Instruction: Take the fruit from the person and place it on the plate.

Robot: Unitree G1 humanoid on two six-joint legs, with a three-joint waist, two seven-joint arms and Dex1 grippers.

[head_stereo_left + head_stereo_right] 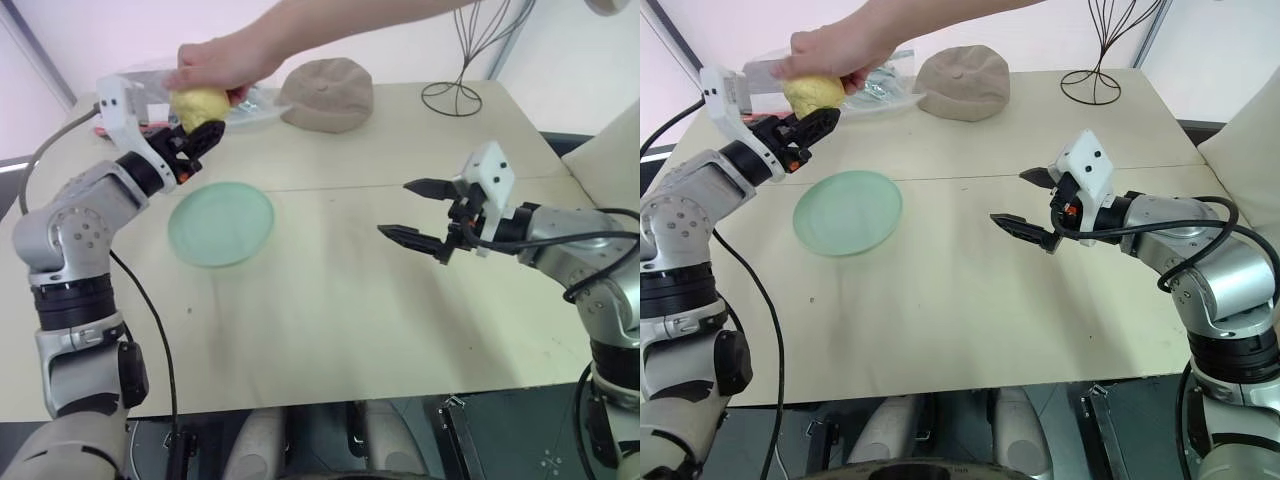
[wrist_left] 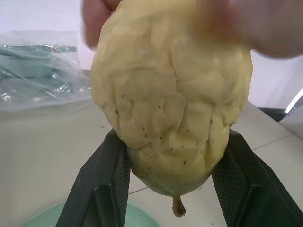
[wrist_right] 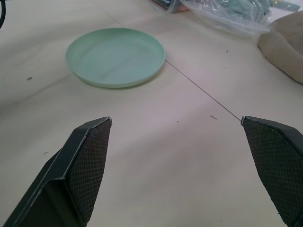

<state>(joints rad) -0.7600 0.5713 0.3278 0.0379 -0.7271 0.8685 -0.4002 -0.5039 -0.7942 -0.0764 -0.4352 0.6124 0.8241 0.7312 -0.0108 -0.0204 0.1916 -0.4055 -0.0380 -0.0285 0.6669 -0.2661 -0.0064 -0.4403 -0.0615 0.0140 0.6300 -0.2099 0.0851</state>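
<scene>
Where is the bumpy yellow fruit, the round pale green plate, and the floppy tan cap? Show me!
bumpy yellow fruit [image 2: 173, 118], left wrist view, middle of its dimpled skin.
round pale green plate [image 1: 221, 223], left eye view, its flat centre.
floppy tan cap [image 1: 962, 82], right eye view, top of its fabric crown.

The fruit [image 1: 198, 105] sits between the left gripper's [image 1: 205, 133] fingers, the person's hand [image 1: 218, 63] on top of it. The plate [image 1: 221, 222] lies on the table [image 1: 340, 300] below and just right of that claw, far left of the right gripper [image 1: 422, 211]. A cap [image 1: 328, 93] lies behind it, to the right.
</scene>
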